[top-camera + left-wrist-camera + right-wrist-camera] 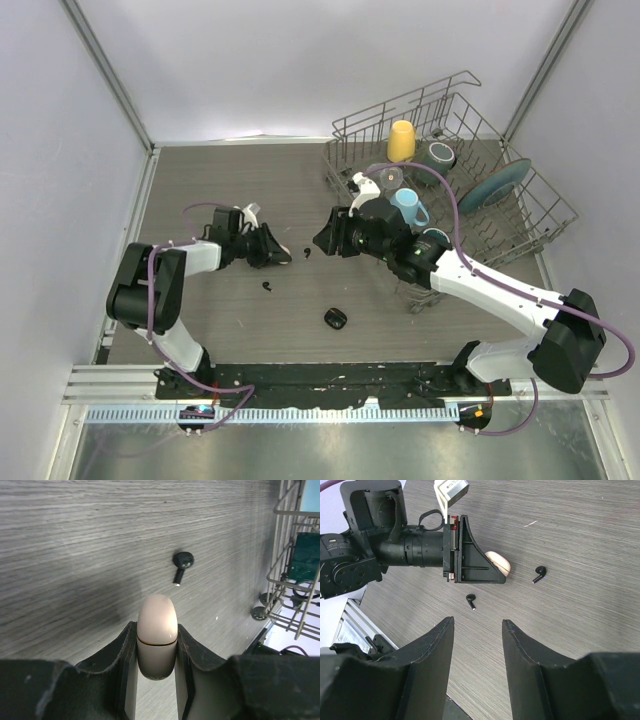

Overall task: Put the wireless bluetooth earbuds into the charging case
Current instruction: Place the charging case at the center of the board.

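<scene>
Left claw (156,630), left wrist view: clamped on cream charging case (157,615), both fingers (122,650) pressed to its sides. Lid seam shut. One black earbud (181,566) loose on the table (75,540) just beyond the case tip, not touching it. Dish rack (295,555) at right of view.

Right wrist view: right claw (478,622) part open, nothing between the jaws. Faces the left claw and its case. Both black buds on bare table, one (538,573) beside the case, other (471,601) nearer this claw.

Top view: claws tip to tip at mid-table with a short gap. One bud (307,250) in that gap, second (267,287) nearer the near edge. Small black case (335,319) toward near edge, centre; open or shut unreadable.

Progress, judged: nothing seated yet. Remaining: open lid, lift each bud, seat it. Cream buds nowhere in view, possibly inside the shut case, cannot tell.
</scene>
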You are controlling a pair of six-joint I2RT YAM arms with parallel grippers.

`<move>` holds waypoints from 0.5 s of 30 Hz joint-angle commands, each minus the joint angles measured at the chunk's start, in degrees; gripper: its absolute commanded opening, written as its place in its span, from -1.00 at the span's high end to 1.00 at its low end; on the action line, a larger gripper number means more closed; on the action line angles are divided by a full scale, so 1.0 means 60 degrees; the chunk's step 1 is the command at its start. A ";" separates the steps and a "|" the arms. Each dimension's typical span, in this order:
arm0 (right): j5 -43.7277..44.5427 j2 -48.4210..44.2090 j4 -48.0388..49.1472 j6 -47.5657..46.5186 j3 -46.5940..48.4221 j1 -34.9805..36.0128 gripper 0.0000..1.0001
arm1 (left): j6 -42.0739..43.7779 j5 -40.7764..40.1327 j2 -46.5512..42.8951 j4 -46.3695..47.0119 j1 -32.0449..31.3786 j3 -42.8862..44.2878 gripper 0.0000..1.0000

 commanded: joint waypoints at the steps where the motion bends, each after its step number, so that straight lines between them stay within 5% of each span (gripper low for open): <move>1: 0.0106 -0.0174 0.0056 0.0068 0.0314 -0.0026 0.03 | 0.0404 -0.0153 0.0378 -0.0695 0.0032 0.0583 0.55; 15: -0.0011 -0.0174 0.0027 0.0053 0.0211 -0.0026 0.03 | 0.0946 -0.0724 0.0248 -0.1574 0.0032 0.0760 0.15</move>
